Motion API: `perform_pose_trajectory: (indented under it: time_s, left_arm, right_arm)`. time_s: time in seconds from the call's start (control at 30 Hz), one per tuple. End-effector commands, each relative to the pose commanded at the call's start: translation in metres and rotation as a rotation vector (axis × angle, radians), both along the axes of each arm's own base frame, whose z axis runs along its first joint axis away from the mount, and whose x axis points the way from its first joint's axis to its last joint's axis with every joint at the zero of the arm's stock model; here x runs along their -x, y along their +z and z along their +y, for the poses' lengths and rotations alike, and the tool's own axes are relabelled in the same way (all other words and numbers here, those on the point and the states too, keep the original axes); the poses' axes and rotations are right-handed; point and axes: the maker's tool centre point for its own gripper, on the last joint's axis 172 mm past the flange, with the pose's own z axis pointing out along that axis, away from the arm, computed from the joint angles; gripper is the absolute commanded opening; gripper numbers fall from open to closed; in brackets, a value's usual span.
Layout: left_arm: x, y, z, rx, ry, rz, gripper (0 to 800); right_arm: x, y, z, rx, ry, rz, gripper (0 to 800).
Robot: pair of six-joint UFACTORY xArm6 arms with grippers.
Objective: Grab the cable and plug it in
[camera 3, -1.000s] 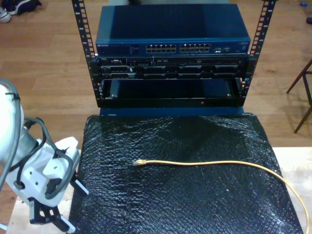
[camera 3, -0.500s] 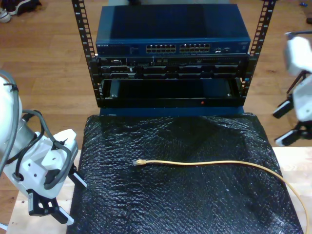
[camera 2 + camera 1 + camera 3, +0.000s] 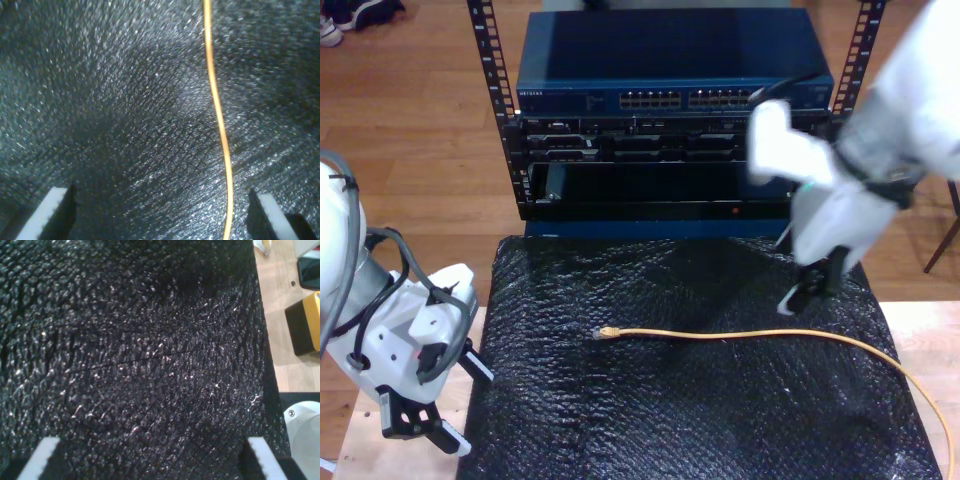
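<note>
Both jaws spread, empty: second gripper (image 3: 812, 287) above cable (image 3: 750, 337), centre-right of exterior view; first gripper (image 3: 415, 433) lower left.

Your exterior view looks down steeply from the near side of the table (image 3: 910, 330), across the black mat (image 3: 680, 400) toward the rack (image 3: 670, 110) at the far end. The first wrist view looks along my first gripper (image 3: 152, 460), close above the mat (image 3: 130, 355) at its edge, with bare table beside it. The second wrist view looks along my second gripper (image 3: 165, 215), close above the mat where the cable (image 3: 220, 125) runs. All three views share the mat; the exterior and second wrist views share the cable (image 3: 750, 337).
</note>
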Motion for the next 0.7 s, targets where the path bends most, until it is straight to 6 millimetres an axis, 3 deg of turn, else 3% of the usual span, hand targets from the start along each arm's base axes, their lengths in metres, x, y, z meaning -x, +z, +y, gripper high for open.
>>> perform_pose_trajectory:
  time_s: [0.4,0.7]
  left_arm:
    - [0.001,-0.006,0.032,0.009,0.127,0.025,800]
    - [0.001,-0.021,0.047,0.029,0.198,0.092,800]
  right_arm:
    - [-0.005,-0.039,0.064,0.195,0.074,-0.007,792]
    - [-0.005,-0.069,0.088,0.302,0.0,-0.01,780]
